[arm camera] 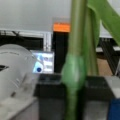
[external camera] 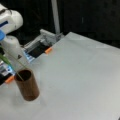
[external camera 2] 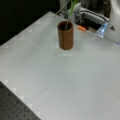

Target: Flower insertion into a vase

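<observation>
The vase is seen standing upright on the pale worktop, at a front view's lower left; in a front view it sits near the top centre. A thin green flower stem is seen slanting down past the rim, its lower end already inside the dark mouth of the vase. In a front view the same stem is seen leaning up and out of the cup toward the top edge, so the flower is judged partly inserted and not yet let go.

In the wrist view the stem is held close before the camera, running nearly upright, with a long leaf off to the right. The gripper is clamped on the stem, the two dark fingers pressed against it from either side just below a swollen green node. The grip high on the stem is judged to leave the lower length free to enter the cup. The white arm is seen at a front view's left edge, above the vase.
</observation>
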